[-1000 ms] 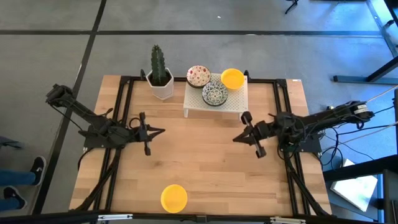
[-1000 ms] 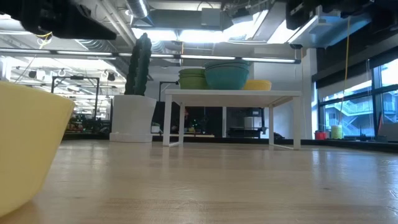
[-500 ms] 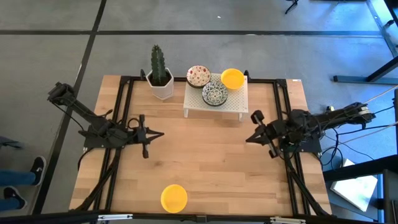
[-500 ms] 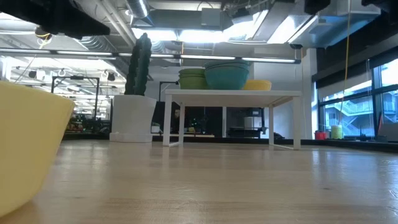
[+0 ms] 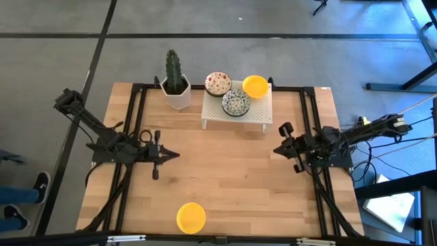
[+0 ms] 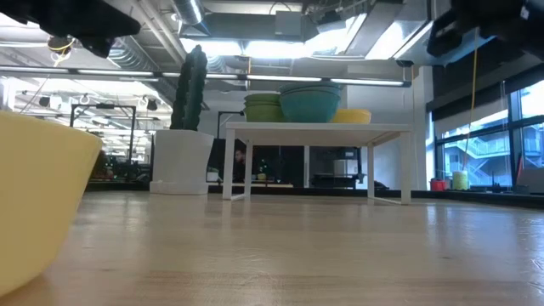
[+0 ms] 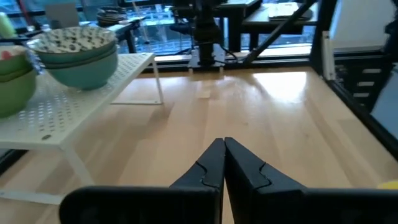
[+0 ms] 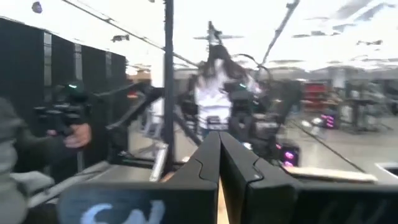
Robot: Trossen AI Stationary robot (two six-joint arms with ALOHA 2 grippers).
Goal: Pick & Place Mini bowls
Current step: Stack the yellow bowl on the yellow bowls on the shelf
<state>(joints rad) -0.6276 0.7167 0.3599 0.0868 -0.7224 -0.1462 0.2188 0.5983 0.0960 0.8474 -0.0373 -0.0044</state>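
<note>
Wooden counter (image 5: pixel 225 171) fills the middle of the room, with grey floor all around it. At 12 o'clock on the counter stands a white rack (image 5: pixel 237 109), and just beside it at 11 o'clock is a cactus pot (image 5: pixel 177 92). Three piles of mini bowls sit on the rack: the red-speck bowls (image 5: pixel 218 83), the blue-green bowls (image 5: pixel 236 103) and a yellow bowl (image 5: pixel 255 85). One more yellow bowl (image 5: pixel 191 217) sits alone at 6 o'clock, near the counter's edge.

Left gripper (image 5: pixel 164 155) hangs at 9 o'clock with its fingers clenched on nothing. Right gripper (image 5: pixel 280 147) hangs at 3 o'clock, fingers clenched on nothing too.

It looks like a pause between bowls. Next, an arm should open its fingers, reach over to the lone yellow bowl and pinch it by its rim
</note>
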